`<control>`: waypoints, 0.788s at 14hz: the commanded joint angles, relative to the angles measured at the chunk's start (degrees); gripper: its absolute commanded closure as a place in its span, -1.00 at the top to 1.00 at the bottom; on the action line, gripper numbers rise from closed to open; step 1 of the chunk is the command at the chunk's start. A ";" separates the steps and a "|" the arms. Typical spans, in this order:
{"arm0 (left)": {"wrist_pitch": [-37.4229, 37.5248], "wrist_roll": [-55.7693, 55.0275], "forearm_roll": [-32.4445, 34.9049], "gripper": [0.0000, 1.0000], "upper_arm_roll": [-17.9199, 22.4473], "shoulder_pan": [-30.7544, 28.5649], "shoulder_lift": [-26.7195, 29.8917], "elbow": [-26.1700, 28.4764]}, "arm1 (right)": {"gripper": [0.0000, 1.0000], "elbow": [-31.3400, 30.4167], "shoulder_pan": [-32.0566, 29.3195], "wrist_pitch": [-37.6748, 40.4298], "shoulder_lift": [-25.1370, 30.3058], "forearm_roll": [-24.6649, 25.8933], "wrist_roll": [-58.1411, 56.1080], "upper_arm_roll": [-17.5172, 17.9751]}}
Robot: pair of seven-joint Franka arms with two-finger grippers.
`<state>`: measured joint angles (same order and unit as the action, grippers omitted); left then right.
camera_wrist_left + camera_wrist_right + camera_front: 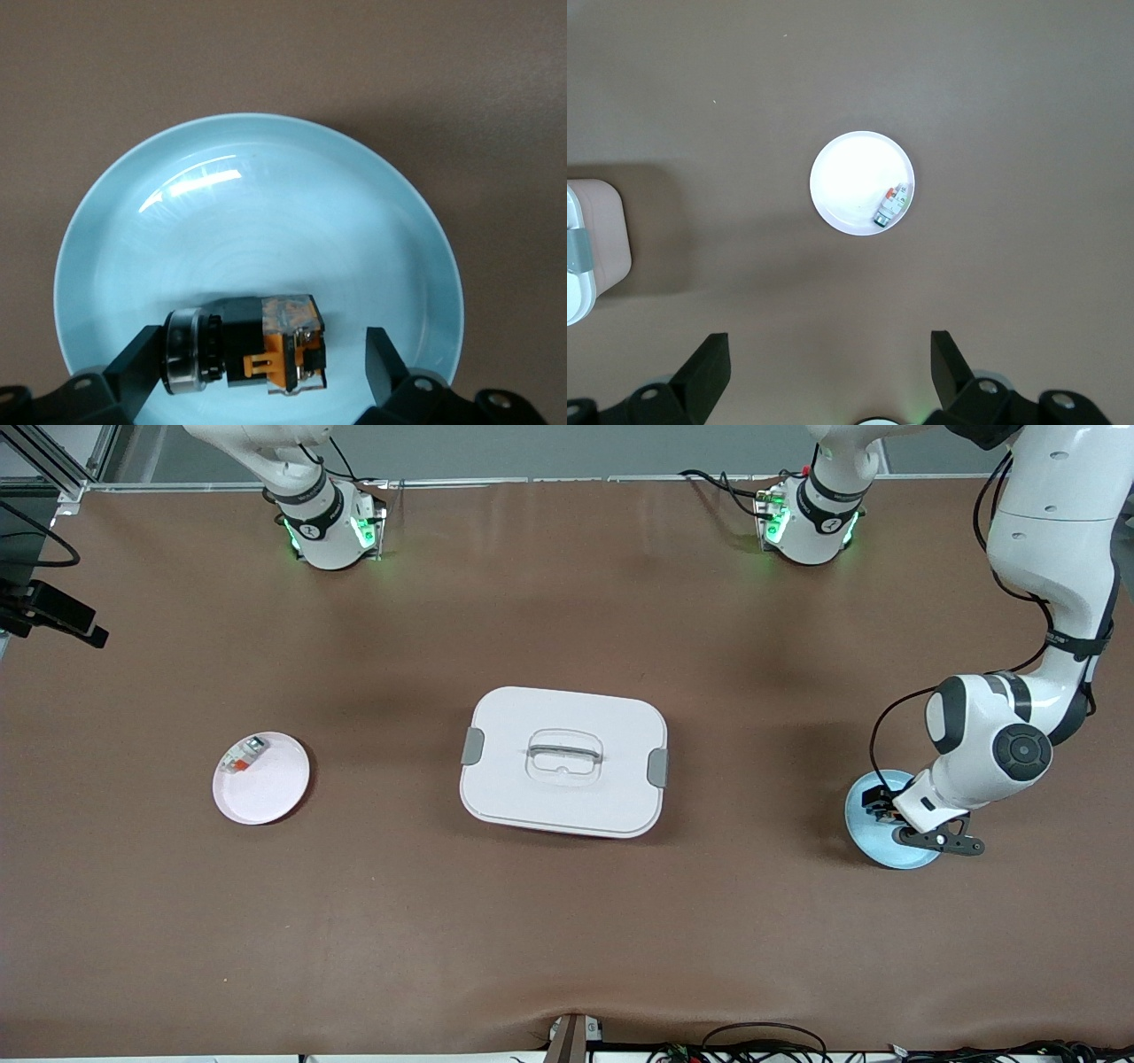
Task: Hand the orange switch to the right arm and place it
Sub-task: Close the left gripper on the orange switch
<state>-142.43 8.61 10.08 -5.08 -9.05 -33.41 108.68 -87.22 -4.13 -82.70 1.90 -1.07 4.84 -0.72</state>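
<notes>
The orange switch [257, 345], a small black part with an orange band and a metal ring at one end, lies on its side on a light blue plate [257, 204] toward the left arm's end of the table. My left gripper [261, 367] is open and low over the plate, its fingers on either side of the switch. In the front view the left gripper [881, 802] covers most of the switch on the blue plate [864, 833]. My right gripper [828, 367] is open, empty and high over the table; its fingers show at the left edge of the front view.
A pale pink plate [270, 797] toward the right arm's end holds a white-grey part with a red-orange end [242, 755]; both show in the right wrist view, plate [850, 177] and part [891, 205]. A white lidded box [563, 762] sits at the table's middle.
</notes>
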 commanded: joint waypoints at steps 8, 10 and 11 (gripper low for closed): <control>-0.49 -1.32 2.13 0.36 0.34 -0.62 -1.49 -0.49 | 1.00 1.44 -1.32 0.70 -0.49 0.72 0.25 0.89; -0.22 -1.40 2.13 -0.75 0.34 -0.80 -1.05 -0.49 | 1.00 1.44 -1.32 0.70 -0.49 0.72 0.25 0.89; 0.04 -1.06 2.22 -1.00 0.25 -0.80 -0.44 -0.49 | 1.00 1.44 -1.23 0.70 -0.49 0.72 0.34 0.89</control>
<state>-142.44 8.61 10.44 -4.83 -9.69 -34.70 108.38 -87.13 -4.20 -82.70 1.90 -1.07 4.85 -0.72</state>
